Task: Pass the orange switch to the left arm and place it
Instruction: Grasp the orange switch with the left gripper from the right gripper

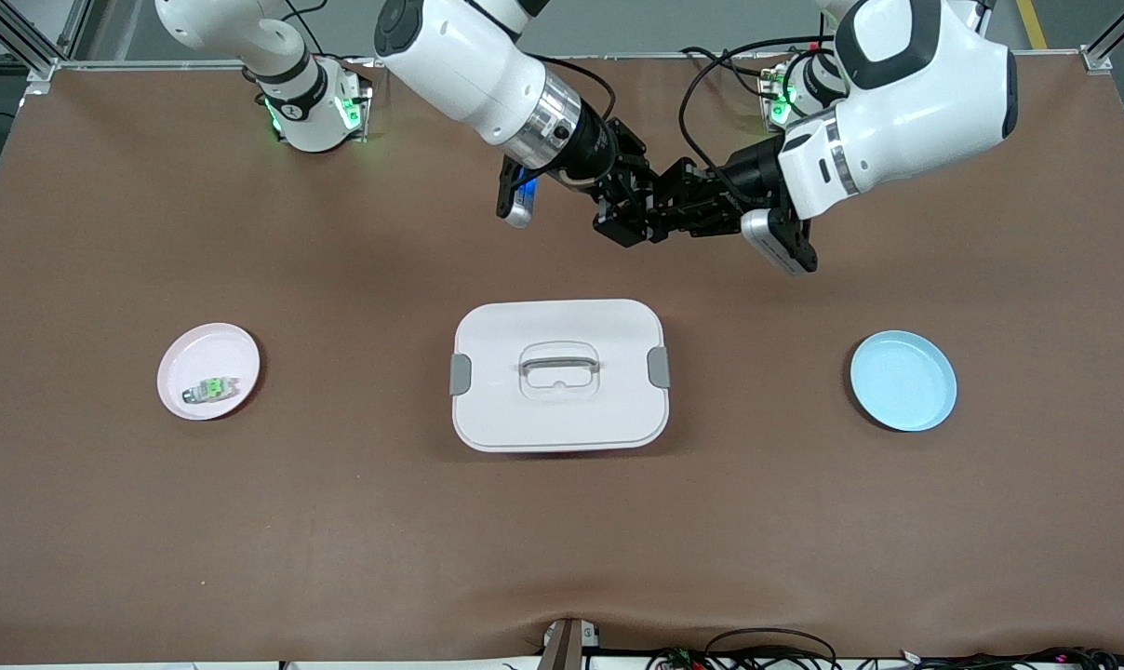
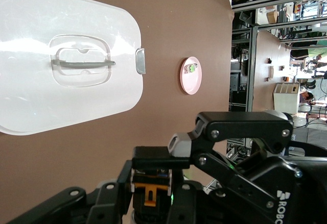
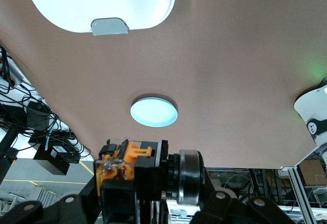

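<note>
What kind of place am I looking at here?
Probably a robotics lab or test workshop: two white robot arms work over a brown-covered table, loose cables trail at its edge, and metal racks and workbenches stand nearby.

The table (image 1: pixel 246 521) is covered in plain brown. The box (image 1: pixel 559 374) is white with grey clasps and a grey handle. One plate (image 1: pixel 208 370) is pale pink and carries a clear piece marked green; the other plate (image 1: pixel 903 381) is light blue. The switch (image 2: pixel 149 184) is black with orange. Both arms are white with black bands and black grippers.
</note>
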Available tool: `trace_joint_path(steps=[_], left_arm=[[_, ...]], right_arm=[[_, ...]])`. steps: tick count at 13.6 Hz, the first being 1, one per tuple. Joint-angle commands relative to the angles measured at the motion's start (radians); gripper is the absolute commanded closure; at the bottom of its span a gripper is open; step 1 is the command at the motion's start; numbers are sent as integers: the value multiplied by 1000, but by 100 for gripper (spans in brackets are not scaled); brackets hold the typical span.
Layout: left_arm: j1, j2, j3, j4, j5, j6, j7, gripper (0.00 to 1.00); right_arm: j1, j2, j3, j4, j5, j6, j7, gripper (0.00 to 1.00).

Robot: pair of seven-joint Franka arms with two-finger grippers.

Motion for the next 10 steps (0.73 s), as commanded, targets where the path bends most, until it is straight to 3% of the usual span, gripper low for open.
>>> trace_joint_path(steps=[1,2,3,5,10], left_arm=[[17,-5,-5,-6,-14,16,32,100],[18,-3,-4,-5,-11,16,33,100],[20,-2,-4,2,-5,16,33,100],[28,6,1,2,1,16,36,100],[50,8,3,0,15,14,35,100]], right_arm=[[15,0,-12,12,11,5,7,73],[15,0,-12,12,13,4,9,63],[15,1,-12,12,16,2,14,35],[15,1,-12,12,17,2,15,0],[7,5,-12,13,17,-5,14,0]])
